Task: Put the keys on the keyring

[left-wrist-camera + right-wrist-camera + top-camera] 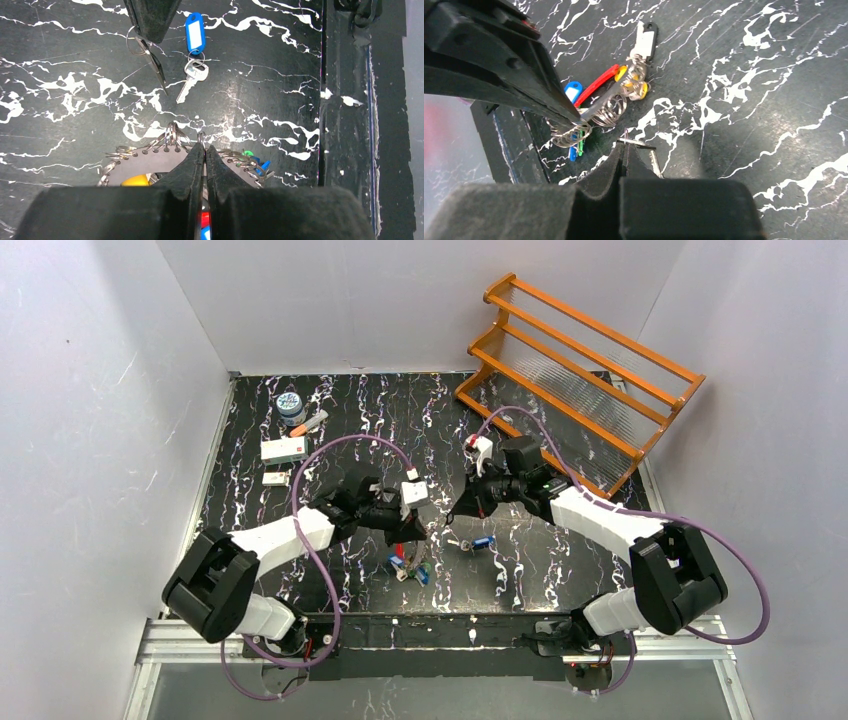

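At mid-table, left hand (pixel 205 146) pinching the keyring (pixel 600 111), right hand (pixel 624 145) clamped on a key (pixel 153 63)

In the left wrist view the keyring (pixel 145 150) loses its near arc and most tags (pixel 134 180) behind the left fingers (pixel 192 170); the key (pixel 152 62) has its upper end tucked under the right fingers (pixel 150 17), themselves cut by the top edge. From above, only the key is too small to make out

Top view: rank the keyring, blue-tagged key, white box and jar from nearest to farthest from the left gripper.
1. keyring, at the left gripper tips, near side.
2. blue-tagged key, to its right.
3. white box, far left.
4. jar, behind the box.
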